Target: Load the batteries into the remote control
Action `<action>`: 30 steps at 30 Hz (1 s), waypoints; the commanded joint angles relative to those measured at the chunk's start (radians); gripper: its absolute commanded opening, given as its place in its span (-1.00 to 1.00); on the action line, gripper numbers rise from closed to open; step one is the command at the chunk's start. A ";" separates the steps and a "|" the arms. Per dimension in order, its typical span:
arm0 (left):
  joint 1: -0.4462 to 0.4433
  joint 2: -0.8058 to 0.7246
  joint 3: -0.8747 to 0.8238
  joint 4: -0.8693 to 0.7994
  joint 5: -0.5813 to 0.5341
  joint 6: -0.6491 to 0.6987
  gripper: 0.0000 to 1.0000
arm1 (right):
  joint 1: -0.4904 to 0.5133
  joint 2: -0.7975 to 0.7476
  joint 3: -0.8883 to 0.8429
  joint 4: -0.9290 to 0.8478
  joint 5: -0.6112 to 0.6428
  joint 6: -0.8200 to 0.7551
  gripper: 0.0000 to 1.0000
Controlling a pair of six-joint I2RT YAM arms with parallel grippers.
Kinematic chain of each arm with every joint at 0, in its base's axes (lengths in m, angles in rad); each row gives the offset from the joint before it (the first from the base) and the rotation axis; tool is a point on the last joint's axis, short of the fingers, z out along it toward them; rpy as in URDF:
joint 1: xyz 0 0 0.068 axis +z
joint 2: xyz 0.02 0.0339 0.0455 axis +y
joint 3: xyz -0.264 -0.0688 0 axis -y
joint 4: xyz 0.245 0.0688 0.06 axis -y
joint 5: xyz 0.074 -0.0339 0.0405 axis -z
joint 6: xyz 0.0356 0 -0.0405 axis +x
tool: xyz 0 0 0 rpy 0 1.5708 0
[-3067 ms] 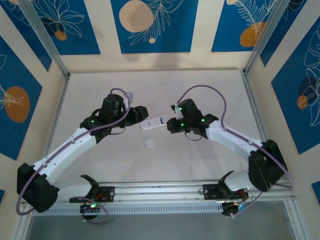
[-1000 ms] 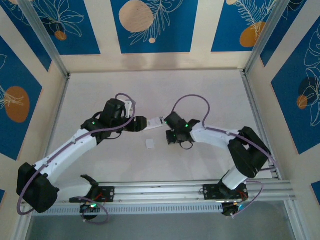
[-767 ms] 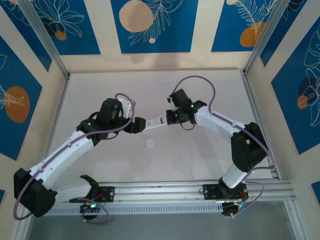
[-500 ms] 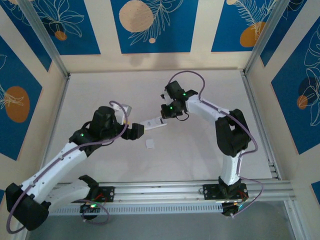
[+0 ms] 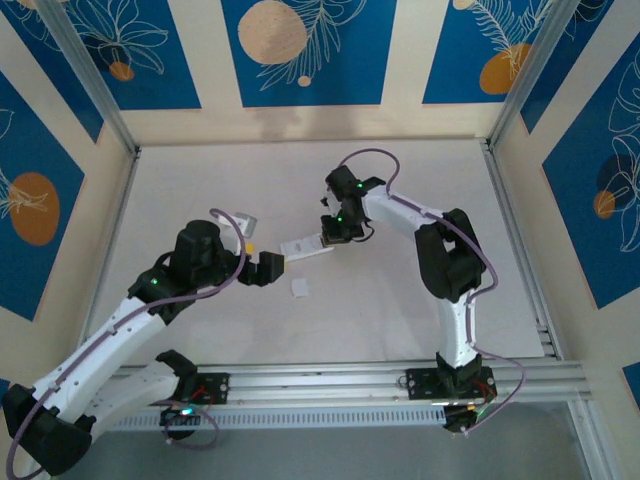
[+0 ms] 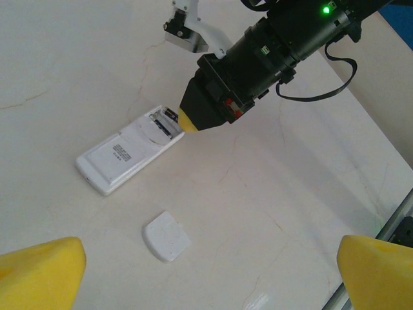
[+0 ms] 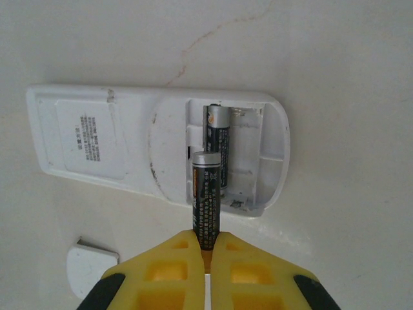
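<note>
The white remote control (image 7: 122,139) lies back-up on the table, its battery compartment open at the right end; I also see the remote (image 5: 305,246) from above. One of the batteries (image 7: 218,129) lies inside the compartment. The other battery (image 7: 206,200) is pinched upright-on between the yellow fingers of my right gripper (image 7: 208,244), its free end over the compartment's near edge. From the left wrist, the right gripper (image 6: 189,121) touches the remote (image 6: 126,155) at its open end. My left gripper (image 6: 210,278) stands wide open and empty, back from the remote.
The small white square cover piece (image 6: 166,236) lies on the table just in front of the remote, between it and my left gripper; the cover (image 5: 300,288) also shows from above. A metal rail (image 5: 320,382) runs along the near edge.
My left gripper opened wider and drew back toward the near left, away from the remote. The right gripper came down, bringing its battery to the remote's open end.
</note>
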 commanded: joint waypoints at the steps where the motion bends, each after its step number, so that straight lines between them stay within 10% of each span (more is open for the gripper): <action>1: 0.006 -0.001 -0.010 0.014 -0.011 0.003 0.99 | 0.004 0.037 0.037 -0.026 -0.003 0.027 -0.83; 30: 0.007 0.015 -0.019 0.008 -0.030 -0.003 1.00 | 0.010 0.100 0.118 -0.064 0.014 0.043 -0.61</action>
